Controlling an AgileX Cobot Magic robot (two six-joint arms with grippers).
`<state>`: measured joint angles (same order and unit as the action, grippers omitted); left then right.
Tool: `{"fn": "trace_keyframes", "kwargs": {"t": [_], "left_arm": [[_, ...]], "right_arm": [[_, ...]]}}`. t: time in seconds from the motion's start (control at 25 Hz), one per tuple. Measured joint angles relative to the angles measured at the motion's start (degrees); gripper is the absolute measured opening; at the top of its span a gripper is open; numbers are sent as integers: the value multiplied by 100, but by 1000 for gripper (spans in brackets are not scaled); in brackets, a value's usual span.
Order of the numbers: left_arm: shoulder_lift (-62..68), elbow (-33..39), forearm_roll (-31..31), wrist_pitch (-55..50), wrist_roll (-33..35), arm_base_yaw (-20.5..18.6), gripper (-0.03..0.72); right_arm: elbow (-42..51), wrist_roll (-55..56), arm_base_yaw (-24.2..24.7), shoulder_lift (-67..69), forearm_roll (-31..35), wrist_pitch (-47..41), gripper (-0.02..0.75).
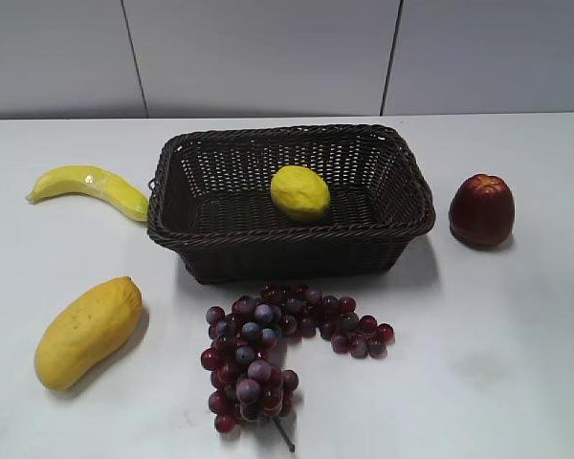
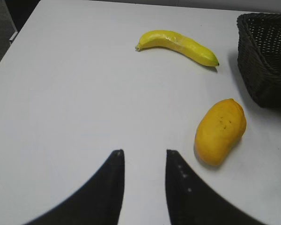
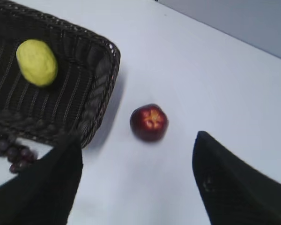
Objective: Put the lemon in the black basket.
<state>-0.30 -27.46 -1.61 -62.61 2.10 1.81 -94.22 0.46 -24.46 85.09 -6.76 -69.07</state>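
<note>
The lemon (image 1: 299, 192) lies inside the black basket (image 1: 187, 222), right of its middle. It also shows in the right wrist view (image 3: 36, 63), lying on the floor of the basket (image 3: 100, 84). A corner of the basket shows in the left wrist view (image 2: 267, 70). My left gripper (image 2: 144, 152) is open and empty above bare table, left of the mango. My right gripper (image 3: 138, 136) is open wide and empty above the table, near the red apple and to the right of the basket. Neither gripper shows in the exterior view.
A banana (image 1: 91, 187) lies left of the basket. A mango (image 1: 86, 330) lies at the front left. A bunch of dark grapes (image 1: 273, 349) lies in front of the basket. A red apple (image 1: 481, 209) stands to its right. A grey wall runs behind.
</note>
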Motion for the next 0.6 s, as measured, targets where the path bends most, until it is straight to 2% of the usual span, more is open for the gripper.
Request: {"fn": "trace_keyframes", "kwargs": {"t": [0.32,0.6], "left_arm": [[0,0,0,0,0,0,238],[0,0,0,0,0,0,238]], "right_arm": [[3206,73,0,-2467,455,682,589],[5101,95,0,-4729,455,776,589]]}}
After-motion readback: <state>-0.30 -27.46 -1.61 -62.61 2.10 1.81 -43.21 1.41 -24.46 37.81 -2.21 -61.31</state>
